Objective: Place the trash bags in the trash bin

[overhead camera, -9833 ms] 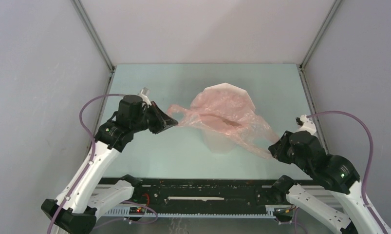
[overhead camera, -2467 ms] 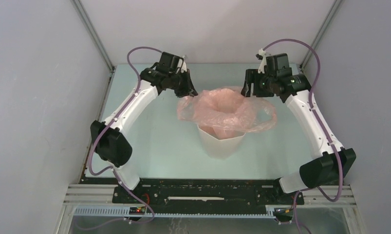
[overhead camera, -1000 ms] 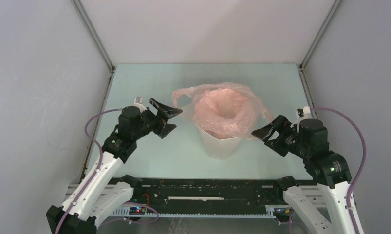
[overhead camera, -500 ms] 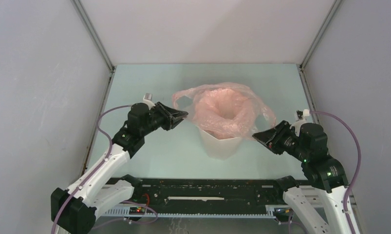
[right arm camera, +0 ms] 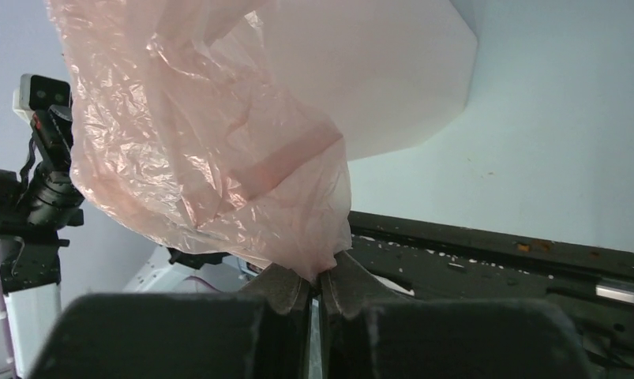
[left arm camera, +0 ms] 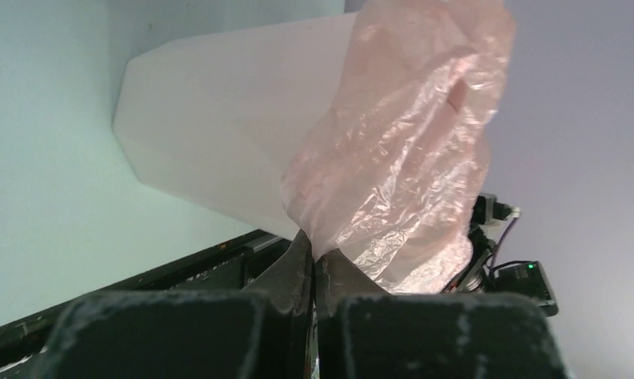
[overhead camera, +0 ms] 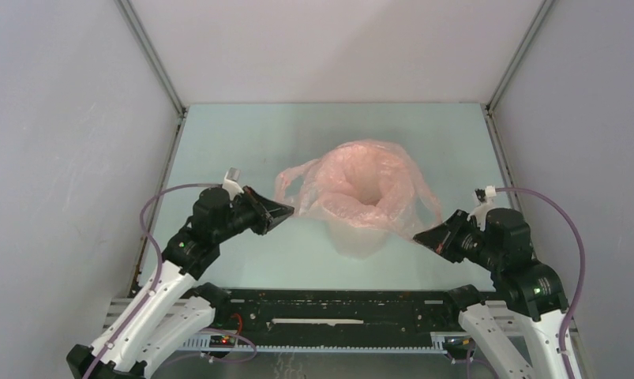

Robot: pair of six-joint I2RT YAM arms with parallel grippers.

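The pale-pink trash bag [overhead camera: 366, 188] lies over the mouth of the white trash bin [overhead camera: 362, 238] at the table's middle, sunk in at its centre and draped down the walls. My left gripper [overhead camera: 291, 210] is shut on the bag's left edge, beside the bin. My right gripper [overhead camera: 418, 235] is shut on the bag's right edge. In the left wrist view the bag [left arm camera: 400, 158] bunches into the closed fingertips [left arm camera: 315, 257] in front of the bin [left arm camera: 226, 126]. In the right wrist view the bag [right arm camera: 211, 150] is pinched at the fingertips [right arm camera: 320, 276], with the bin [right arm camera: 392, 79] behind.
The pale green table [overhead camera: 242, 142] is walled by grey panels on the left, back and right. A black rail [overhead camera: 329, 304] runs along the near edge between the arm bases. A loop handle [overhead camera: 286, 185] of the bag is held at the bin's left.
The right gripper shut on the bag's right edge. The bag now sits lower over the bin's walls.
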